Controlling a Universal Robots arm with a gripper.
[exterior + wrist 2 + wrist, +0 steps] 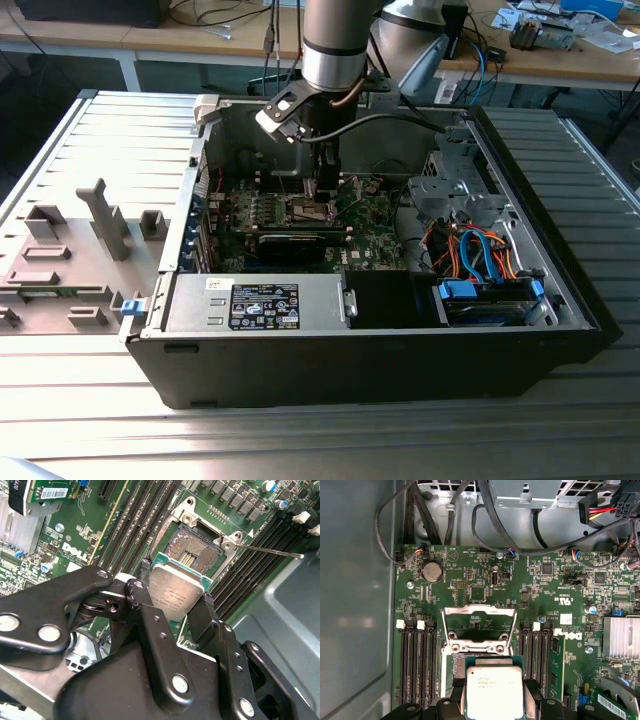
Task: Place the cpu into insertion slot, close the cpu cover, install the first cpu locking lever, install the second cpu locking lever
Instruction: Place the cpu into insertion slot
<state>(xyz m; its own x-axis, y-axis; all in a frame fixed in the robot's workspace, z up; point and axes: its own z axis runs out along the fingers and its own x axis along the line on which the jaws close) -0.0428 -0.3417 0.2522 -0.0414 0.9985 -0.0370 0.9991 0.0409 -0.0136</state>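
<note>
The arm comes down from the top centre of the exterior view into an open computer case (560, 300) lying on its side. Its gripper (322, 195) sits low over the green board (375, 215) in the middle of the frame. A grey box with a black label (265, 305) lies along the case's near edge. A bundle of blue and orange cables (480, 255) fills the exterior view's right, and a grey plastic tray (70, 250) lies outside the case on the exterior view's left.

In both wrist views the gripper (175, 587) (493, 692) is clamped on the chip (177, 592) (493, 685). Its black fingers (202, 615) press on two opposite edges, and the dull metal top faces up. The chip hangs partly over the socket (192, 550), whose dark pin field lies bare just beside it. I cannot tell whether the chip touches the socket.

In the first wrist view the cover (479, 611) is swung back, and green board shows through its square opening. A thin metal rod (270, 550) sticks out from one corner of the socket frame in the second wrist view. Long black slots (135, 525) flank the socket, and a round coin battery (432, 571) sits further off on the board.
</note>
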